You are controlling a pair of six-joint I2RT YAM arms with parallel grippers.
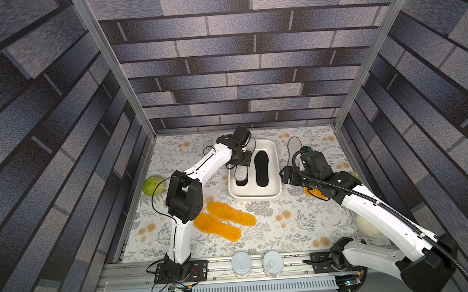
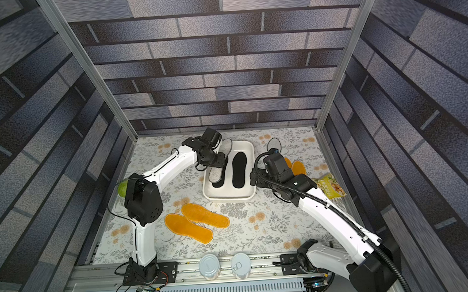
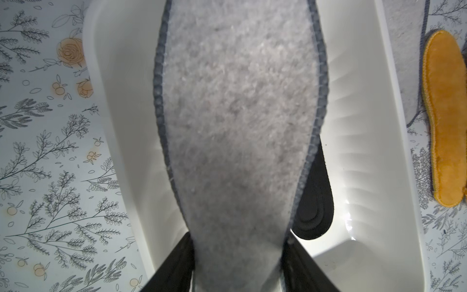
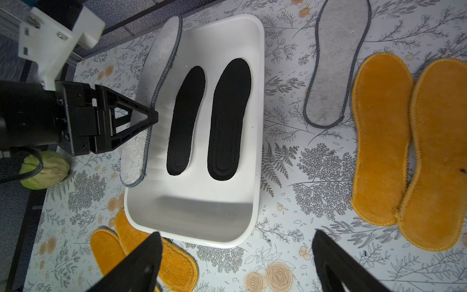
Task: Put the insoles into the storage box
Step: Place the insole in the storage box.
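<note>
Left pincer (image 4: 151, 118) clenches a grey felt insole (image 3: 237, 121), tilted over the white storage box (image 4: 258, 126) holding two black insoles (image 4: 187, 118); right pincer (image 4: 236, 233) gapes beside it. Orange insoles (image 4: 379, 141), a second grey insole (image 4: 336, 65) and a cabbage (image 4: 45, 169) lie on the floral counter (image 4: 290, 177); brick-patterned walls (image 1: 222, 69) surround.

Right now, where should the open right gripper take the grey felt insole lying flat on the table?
Probably the end nearest the right gripper, from above: the grey felt insole lies flat and thin, and an orange insole crowds one long side.
</note>
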